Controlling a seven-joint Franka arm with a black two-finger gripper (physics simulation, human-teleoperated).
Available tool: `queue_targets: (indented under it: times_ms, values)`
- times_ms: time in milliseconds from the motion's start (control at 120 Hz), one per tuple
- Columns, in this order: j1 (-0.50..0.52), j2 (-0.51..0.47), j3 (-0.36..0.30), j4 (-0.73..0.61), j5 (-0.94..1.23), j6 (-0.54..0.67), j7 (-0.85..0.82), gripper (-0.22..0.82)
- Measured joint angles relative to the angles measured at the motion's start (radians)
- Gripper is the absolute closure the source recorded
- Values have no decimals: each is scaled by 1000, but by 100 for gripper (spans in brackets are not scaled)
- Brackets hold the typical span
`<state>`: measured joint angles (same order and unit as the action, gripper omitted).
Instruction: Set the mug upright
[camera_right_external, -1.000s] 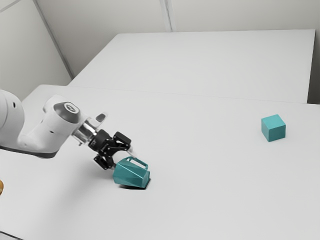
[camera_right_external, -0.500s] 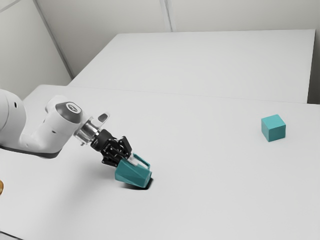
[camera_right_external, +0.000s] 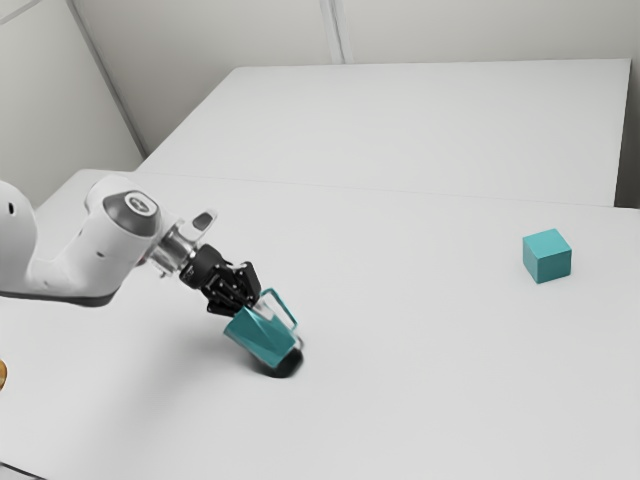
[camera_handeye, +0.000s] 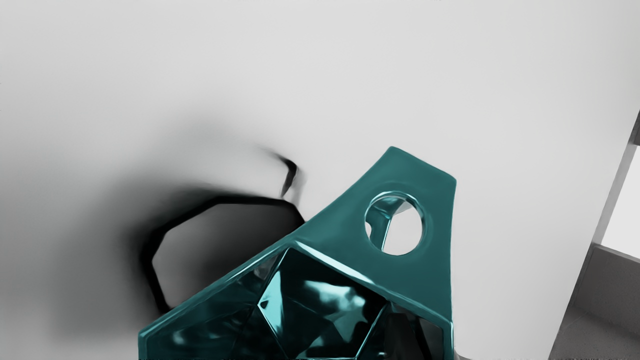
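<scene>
Exterior view, left to right. At the left edge, a small part of a rounded orange object (camera_right_external: 2, 375) is seen; its full shape cannot be told. A white jointed robot arm (camera_right_external: 110, 245) is extended from the same side, ending in the black two-finger end effector (camera_right_external: 256, 306). The end effector is closed on the mouth end of a teal, faceted mug (camera_right_external: 262, 337); the exact finger gap cannot be read.

The mug is held tilted over the white surface (camera_right_external: 430, 320), neither flat nor upright. Its long axis is slanted: mouth directed up and back toward the end effector, base directed down and toward the exterior view's right. The angular teal handle (camera_right_external: 284, 305) is on the upper side, facing the exterior view's right. A dark shadow (camera_right_external: 286, 369) is cast below the base; contact there cannot be confirmed. In the wrist view, the open mouth is turned to the camera.

Farther right, a teal cube (camera_right_external: 547, 256) is noted on the surface, well apart from the mug.
</scene>
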<state>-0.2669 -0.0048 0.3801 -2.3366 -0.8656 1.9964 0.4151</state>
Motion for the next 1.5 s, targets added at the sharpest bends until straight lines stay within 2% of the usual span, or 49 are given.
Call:
queue_targets:
  times_ms: [408, 675, 842, 1058, 1500]
  values:
    - [-29, -31, -8, 39, 346, 135, -19, 79]
    - [-92, -32, -9, 61, 538, 171, -85, 79]
    - [-95, -28, -14, 85, 645, 194, -125, 79]
    - [-87, -31, -16, 65, 738, 277, -172, 79]
    - [-163, -31, -17, 34, 867, 364, -292, 79]
